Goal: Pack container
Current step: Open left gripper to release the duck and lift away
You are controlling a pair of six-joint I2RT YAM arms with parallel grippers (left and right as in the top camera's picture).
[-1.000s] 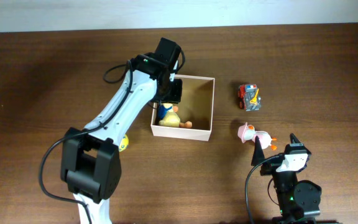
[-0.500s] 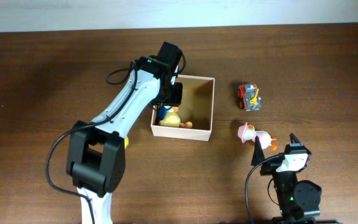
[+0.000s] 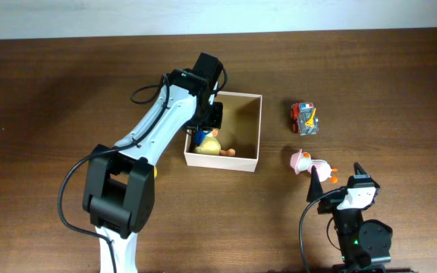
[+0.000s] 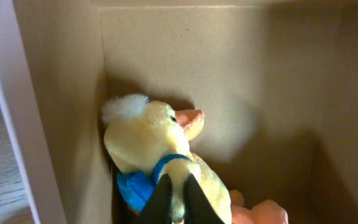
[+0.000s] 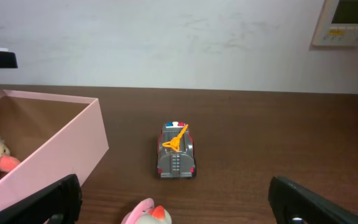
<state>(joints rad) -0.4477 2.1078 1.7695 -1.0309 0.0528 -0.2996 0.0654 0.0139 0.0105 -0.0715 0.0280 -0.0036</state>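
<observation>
The container (image 3: 256,129) is a white box with a tan inside at mid-table. A yellow plush duck (image 3: 211,144) with a blue scarf lies in its near-left corner, with an orange foot beside it. My left gripper (image 3: 207,125) reaches down into that corner. In the left wrist view its black fingers (image 4: 161,200) are pinched together on the fur of the duck (image 4: 148,137), against the container wall (image 4: 61,112). My right gripper (image 3: 337,177) rests at the front right, open and holding nothing, its fingers (image 5: 61,199) set wide apart.
A red and grey toy truck (image 3: 304,118) stands right of the container, also visible as the truck (image 5: 176,151). A small duck with a pink hat (image 3: 309,163) lies just ahead of the right gripper. A small yellow thing (image 3: 155,171) peeks from under the left arm.
The left fingers have closed in on the duck. The left arm shifted only slightly over the box corner. The right arm and the loose toys have not moved.
</observation>
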